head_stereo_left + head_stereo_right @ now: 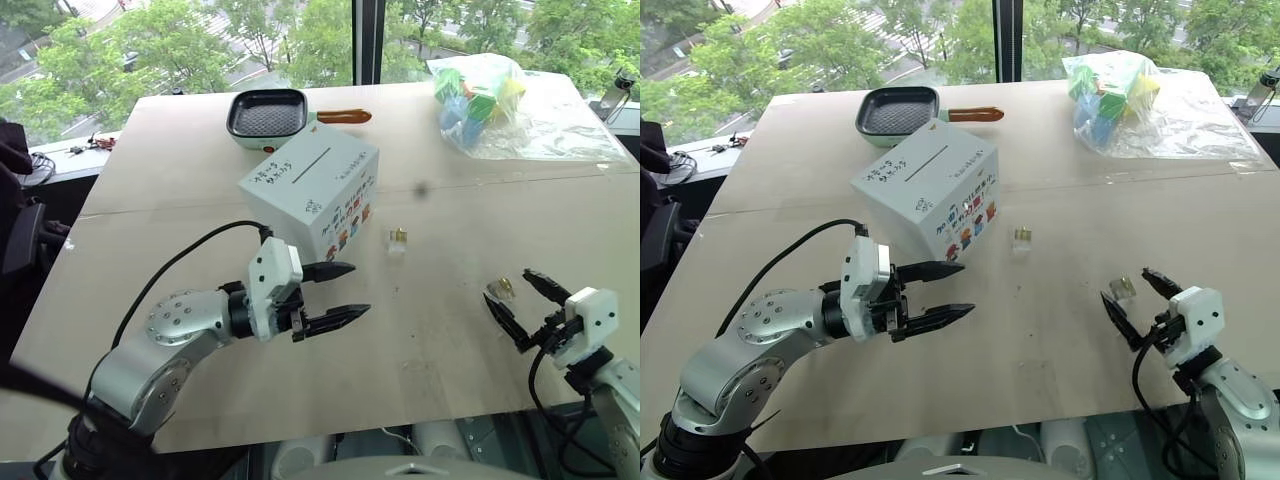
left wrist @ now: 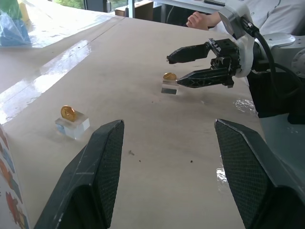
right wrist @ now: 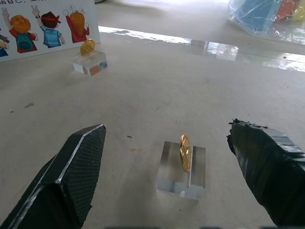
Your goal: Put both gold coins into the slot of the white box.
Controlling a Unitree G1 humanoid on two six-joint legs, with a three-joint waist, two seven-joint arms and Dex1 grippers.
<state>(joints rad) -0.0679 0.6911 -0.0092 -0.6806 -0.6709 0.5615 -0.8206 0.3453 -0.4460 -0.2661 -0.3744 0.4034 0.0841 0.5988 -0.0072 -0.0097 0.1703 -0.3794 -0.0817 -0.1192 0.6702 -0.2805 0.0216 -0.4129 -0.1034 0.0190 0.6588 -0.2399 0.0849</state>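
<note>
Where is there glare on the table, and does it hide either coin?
Right wrist view: a bright streak of glare crosses the table past the near gold coin and far gold coin; both read clearly. Left wrist view: a similar sheen runs along the table seam, clear of both coins.

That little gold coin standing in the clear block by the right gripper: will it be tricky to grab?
Probably. The gold coin looks thin and shiny, so it may slip. It stands on edge in a clear block and could tip if nudged. Being round, it might roll away across the table.
</note>
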